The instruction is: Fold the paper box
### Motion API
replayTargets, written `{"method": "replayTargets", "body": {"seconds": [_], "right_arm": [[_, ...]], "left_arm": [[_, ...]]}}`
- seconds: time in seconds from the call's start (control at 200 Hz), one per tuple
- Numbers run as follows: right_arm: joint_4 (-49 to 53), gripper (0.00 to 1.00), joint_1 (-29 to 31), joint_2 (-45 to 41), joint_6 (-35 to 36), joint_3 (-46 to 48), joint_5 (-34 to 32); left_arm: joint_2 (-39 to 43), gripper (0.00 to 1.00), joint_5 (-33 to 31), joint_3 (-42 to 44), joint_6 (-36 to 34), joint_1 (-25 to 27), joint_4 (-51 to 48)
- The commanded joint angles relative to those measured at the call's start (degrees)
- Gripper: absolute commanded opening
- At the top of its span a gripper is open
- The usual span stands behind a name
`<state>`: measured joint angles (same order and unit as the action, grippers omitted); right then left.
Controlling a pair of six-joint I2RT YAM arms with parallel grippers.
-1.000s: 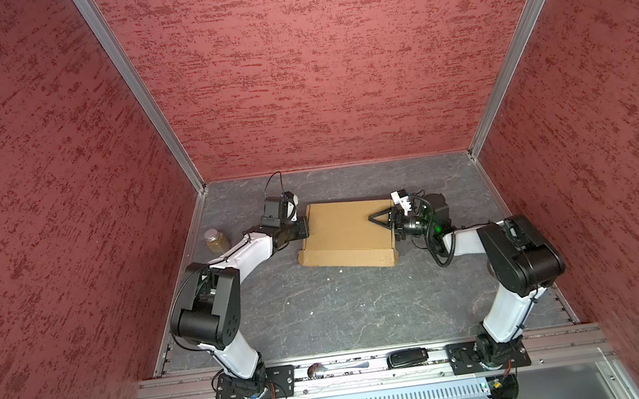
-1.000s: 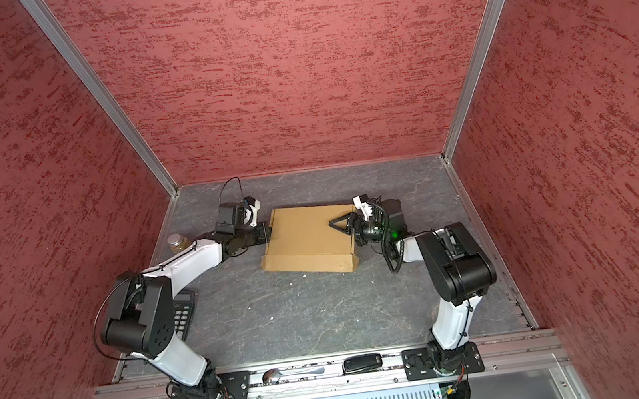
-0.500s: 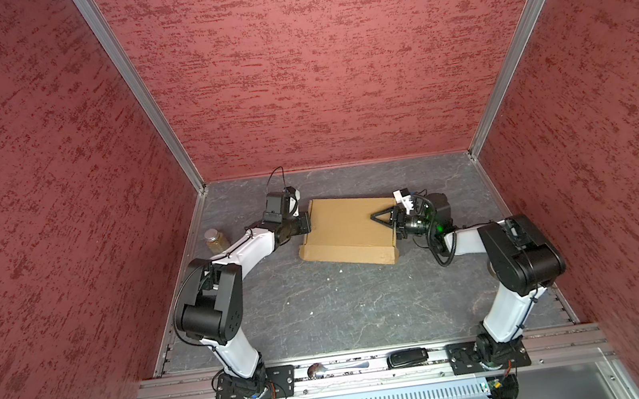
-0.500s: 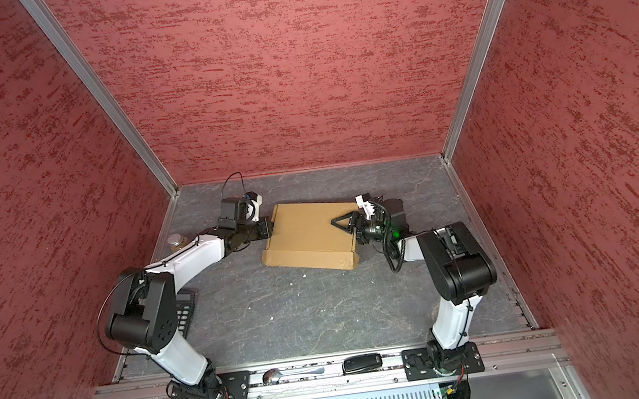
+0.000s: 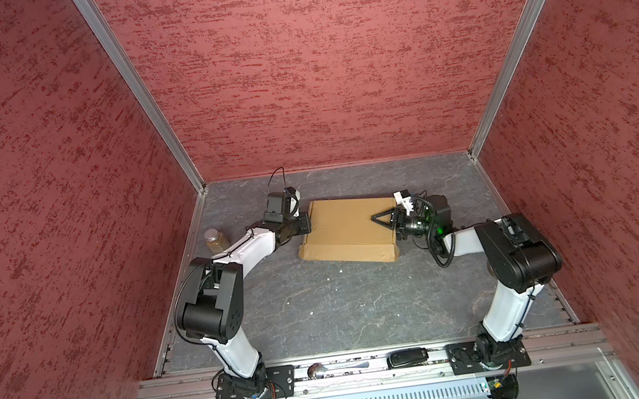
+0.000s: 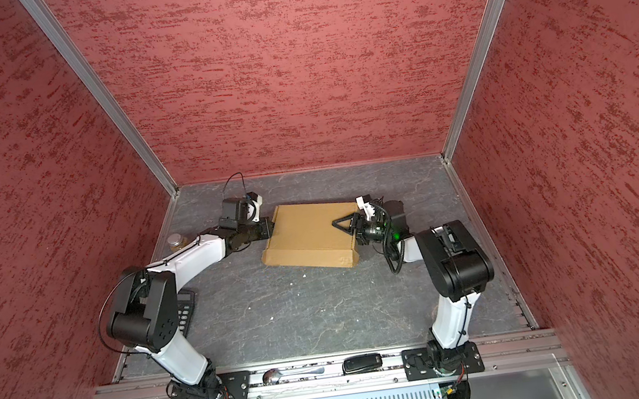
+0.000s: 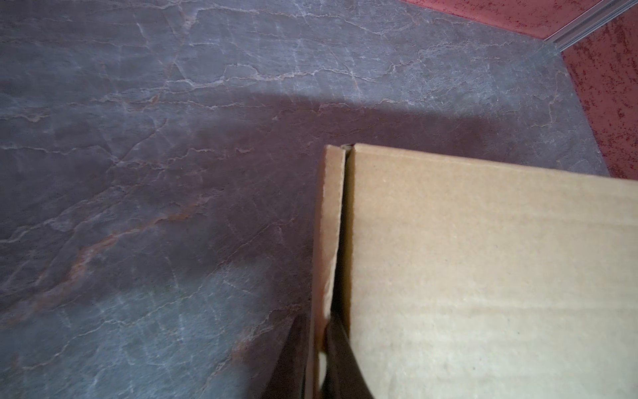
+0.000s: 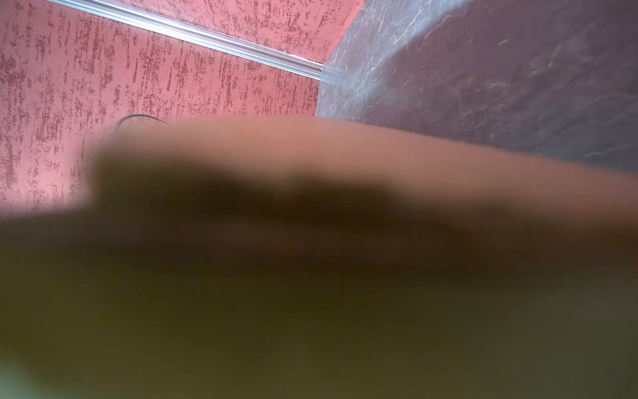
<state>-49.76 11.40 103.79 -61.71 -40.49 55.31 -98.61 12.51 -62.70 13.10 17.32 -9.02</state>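
The paper box (image 5: 349, 230) (image 6: 310, 235) lies with its front flap still untucked on the far middle of the grey floor, a tan cardboard mailer. My left gripper (image 5: 306, 223) (image 6: 269, 229) is at its left edge. In the left wrist view its dark fingers (image 7: 341, 362) straddle the box's thin side wall (image 7: 328, 224), shut on it beside the lid (image 7: 483, 276). My right gripper (image 5: 374, 217) (image 6: 335, 222) reaches over the right end, with one triangular finger lying on the lid. Blurred cardboard (image 8: 345, 155) fills the right wrist view and hides those jaws.
A jar (image 5: 216, 240) (image 6: 176, 241) with brown contents stands by the left wall behind the left arm. A calculator (image 6: 186, 310) lies under the left elbow. A spoon (image 5: 338, 368) and a black fob (image 5: 407, 356) rest on the front rail. Red walls enclose three sides.
The left arm has swung slightly toward the back and the box has shifted a little with it. The right gripper stays over the lid's right end.
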Motion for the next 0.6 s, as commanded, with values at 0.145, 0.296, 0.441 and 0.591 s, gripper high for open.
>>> {"method": "replayTargets", "body": {"seconds": [0.145,0.296,0.441,0.591], "right_arm": [[-5.3,0.64,0.4,1.0,-2.4,0.3,1.2],[-5.8,0.62,0.4,1.1,-2.7,0.3,1.3],[-5.9,0.59,0.4,1.4,-3.0,0.2,1.2],[-6.6,0.57,0.4,1.7,-3.4,0.2,1.2]], "left_arm": [[-0.7,0.18,2.2,-1.8,0.1,1.6,1.0],[-0.6,0.19,2.2,-1.9,0.2,1.7,1.1],[-0.3,0.21,1.8,-1.9,0.2,1.9,1.1],[0.0,0.23,1.7,-1.8,0.1,2.0,1.1]]}}
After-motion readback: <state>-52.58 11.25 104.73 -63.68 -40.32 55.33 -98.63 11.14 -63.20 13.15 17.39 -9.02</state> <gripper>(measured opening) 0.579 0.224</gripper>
